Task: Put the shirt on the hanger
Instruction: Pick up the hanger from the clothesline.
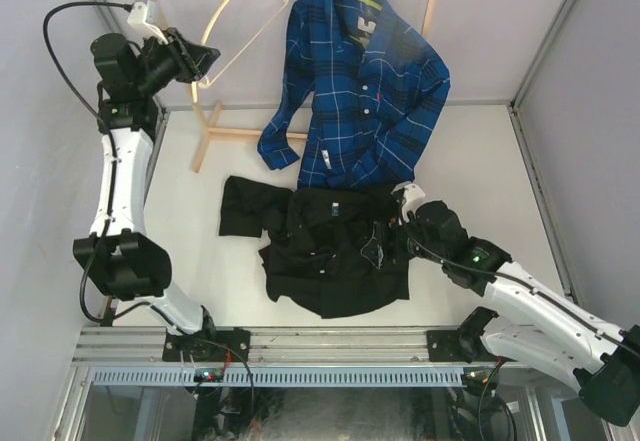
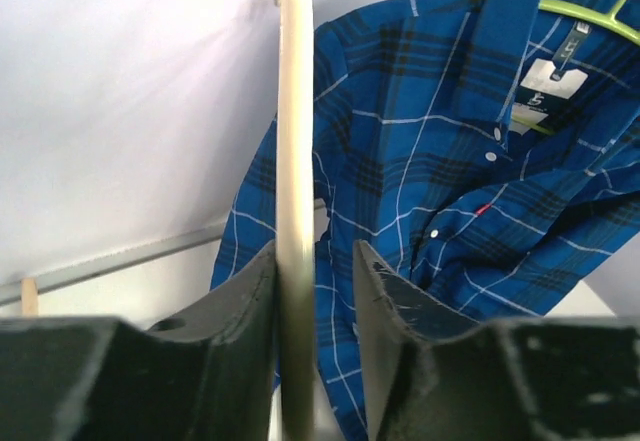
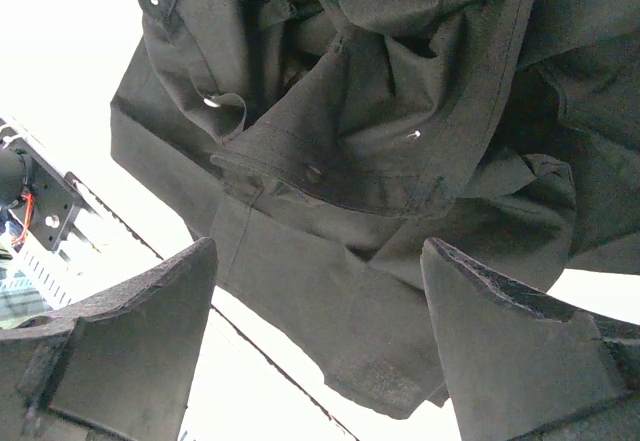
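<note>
The pale wooden hanger (image 1: 240,1) hangs on the rack at the back left. My left gripper (image 1: 203,61) is raised to its lower left end. In the left wrist view the hanger's bar (image 2: 295,141) runs upright between the fingers of that gripper (image 2: 315,251); the left finger touches it, and a gap shows at the right finger. The black shirt (image 1: 335,256) lies crumpled on the table in front of the arms. My right gripper (image 1: 405,201) hovers at its right edge, open wide over the dark cloth (image 3: 380,111), with nothing between its fingers (image 3: 318,251).
A blue plaid shirt (image 1: 365,91) hangs on a green hanger (image 2: 590,16) at the back centre, its hem just above the black shirt. The wooden rack's foot (image 1: 215,133) stands at the back left. White walls close in both sides.
</note>
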Tool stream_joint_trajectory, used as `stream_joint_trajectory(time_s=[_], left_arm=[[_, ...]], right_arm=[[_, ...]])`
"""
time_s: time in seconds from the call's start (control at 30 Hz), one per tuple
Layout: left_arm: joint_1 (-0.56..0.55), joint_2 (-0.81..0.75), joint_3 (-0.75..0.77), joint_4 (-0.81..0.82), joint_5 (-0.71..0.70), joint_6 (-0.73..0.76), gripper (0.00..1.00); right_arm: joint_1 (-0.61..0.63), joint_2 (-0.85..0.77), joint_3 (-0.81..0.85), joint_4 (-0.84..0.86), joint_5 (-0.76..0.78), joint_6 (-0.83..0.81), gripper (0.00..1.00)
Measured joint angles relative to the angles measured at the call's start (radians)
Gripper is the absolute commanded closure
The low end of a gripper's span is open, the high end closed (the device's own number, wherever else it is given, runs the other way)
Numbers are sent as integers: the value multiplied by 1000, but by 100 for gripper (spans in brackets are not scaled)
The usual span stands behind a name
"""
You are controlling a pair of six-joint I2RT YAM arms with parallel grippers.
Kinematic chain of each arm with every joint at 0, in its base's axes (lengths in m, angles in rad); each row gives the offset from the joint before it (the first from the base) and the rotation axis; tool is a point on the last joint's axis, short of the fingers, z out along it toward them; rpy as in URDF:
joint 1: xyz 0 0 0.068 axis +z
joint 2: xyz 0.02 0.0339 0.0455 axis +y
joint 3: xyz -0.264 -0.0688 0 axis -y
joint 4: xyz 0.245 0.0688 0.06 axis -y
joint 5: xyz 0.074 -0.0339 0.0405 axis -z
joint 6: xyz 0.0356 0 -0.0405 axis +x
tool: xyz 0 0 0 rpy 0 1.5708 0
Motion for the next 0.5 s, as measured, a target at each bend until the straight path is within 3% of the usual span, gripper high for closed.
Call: stream_joint_trajectory(time_s=[0.3, 0.5], left_arm=[[-93, -20, -156, 225, -58, -39, 87], [-95, -21, -160, 266, -27, -76, 100]], right_arm=[[21, 5, 0, 0, 19, 4, 19], [35, 11, 0, 0, 34, 6, 18]])
